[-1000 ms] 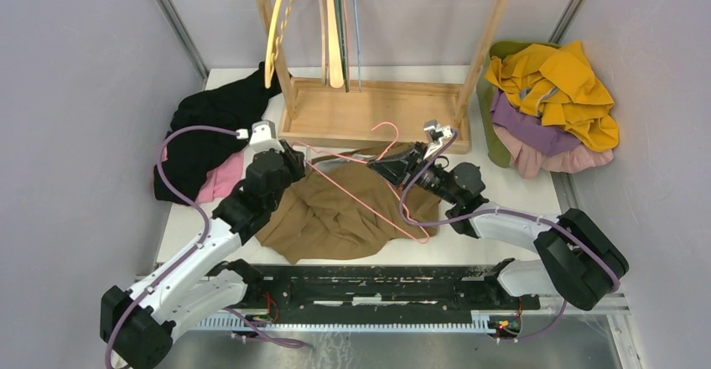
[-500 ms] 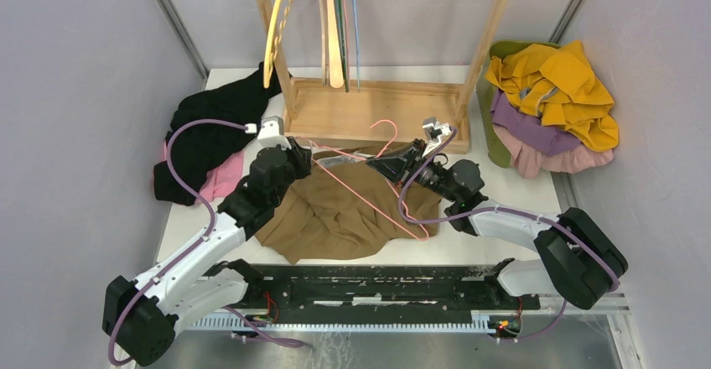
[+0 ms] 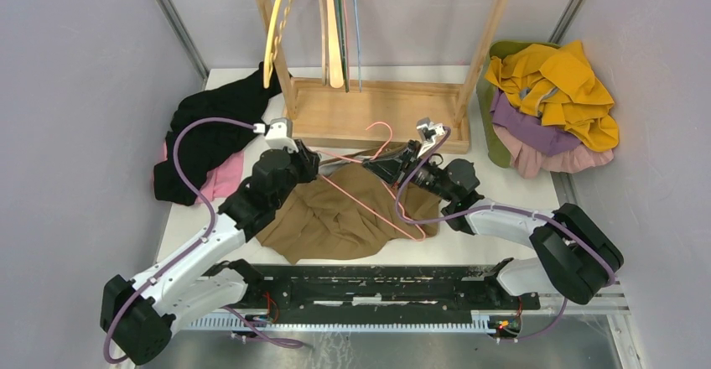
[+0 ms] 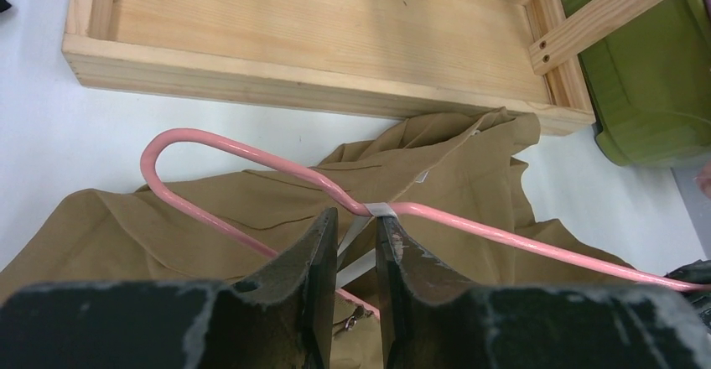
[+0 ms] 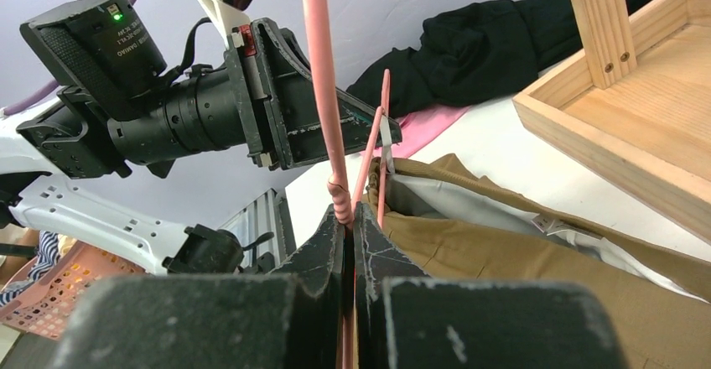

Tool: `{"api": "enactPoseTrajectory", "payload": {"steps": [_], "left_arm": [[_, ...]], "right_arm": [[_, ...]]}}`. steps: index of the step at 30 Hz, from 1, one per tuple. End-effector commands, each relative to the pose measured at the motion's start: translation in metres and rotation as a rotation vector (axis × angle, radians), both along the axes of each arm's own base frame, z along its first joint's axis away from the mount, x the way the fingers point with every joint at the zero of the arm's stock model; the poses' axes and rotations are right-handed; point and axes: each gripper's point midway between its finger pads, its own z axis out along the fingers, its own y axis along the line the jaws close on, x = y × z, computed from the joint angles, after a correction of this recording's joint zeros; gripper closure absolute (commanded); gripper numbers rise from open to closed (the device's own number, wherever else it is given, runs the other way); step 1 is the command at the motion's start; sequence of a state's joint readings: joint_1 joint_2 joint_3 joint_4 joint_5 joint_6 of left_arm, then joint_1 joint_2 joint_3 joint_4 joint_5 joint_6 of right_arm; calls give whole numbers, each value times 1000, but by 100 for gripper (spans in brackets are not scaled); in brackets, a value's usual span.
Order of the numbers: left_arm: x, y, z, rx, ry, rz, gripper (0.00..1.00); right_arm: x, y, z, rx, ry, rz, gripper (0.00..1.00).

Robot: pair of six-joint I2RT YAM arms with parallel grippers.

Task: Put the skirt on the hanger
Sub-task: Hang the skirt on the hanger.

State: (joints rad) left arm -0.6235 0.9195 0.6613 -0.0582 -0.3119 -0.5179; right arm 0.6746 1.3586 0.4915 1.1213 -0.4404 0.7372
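Note:
The brown skirt (image 3: 335,214) lies crumpled on the white table in front of the rack. A pink wire hanger (image 4: 469,227) is held over it. My right gripper (image 3: 390,168) is shut on the hanger's twisted neck (image 5: 339,197), with the hook pointing toward the rack. A white ribbon loop (image 4: 355,232) from the skirt's waist is hooked over the hanger's bar. My left gripper (image 4: 356,216) stands at the hanger's left shoulder, slightly open at that loop. Skirt fabric (image 5: 520,260) hangs just under the bar.
The wooden rack base (image 3: 369,113) stands just behind both grippers, with several hangers (image 3: 335,33) hung above it. A black garment (image 3: 214,130) over a pink one (image 3: 222,176) lies at left. A green bin (image 4: 654,67) and a yellow and purple clothes pile (image 3: 553,101) sit at right.
My left gripper has moved right, along the hanger. The right gripper and the hanger have shifted slightly left.

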Motion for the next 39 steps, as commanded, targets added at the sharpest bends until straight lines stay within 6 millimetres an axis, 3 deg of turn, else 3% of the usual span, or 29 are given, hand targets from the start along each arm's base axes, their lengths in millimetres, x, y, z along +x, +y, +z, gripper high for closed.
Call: {"api": "enactPoseTrajectory", "payload": {"steps": [1,7,13,15,24,34,39], "left_arm": [[0,4,48,-28,-97,8,70],[-9,29,47,56,12,104,58],[-19,37,53,57,58,127,54],[-20,30,55,32,66,98,51],[-28,-35,43,-125,209,-147,46],[-41,-38,71,-255,190,-162,37],[-44,-53,60,-349,278,-170,36]], "right_arm": [[-12,9,23,43,-66,64,99],[-7,10,11,-27,-44,48,99],[-8,12,8,-79,-51,69,99],[-9,13,7,-103,-53,76,99],[-11,16,15,-189,-123,113,99],[1,15,7,-238,-137,59,99],[3,17,8,-225,-141,52,99]]}}
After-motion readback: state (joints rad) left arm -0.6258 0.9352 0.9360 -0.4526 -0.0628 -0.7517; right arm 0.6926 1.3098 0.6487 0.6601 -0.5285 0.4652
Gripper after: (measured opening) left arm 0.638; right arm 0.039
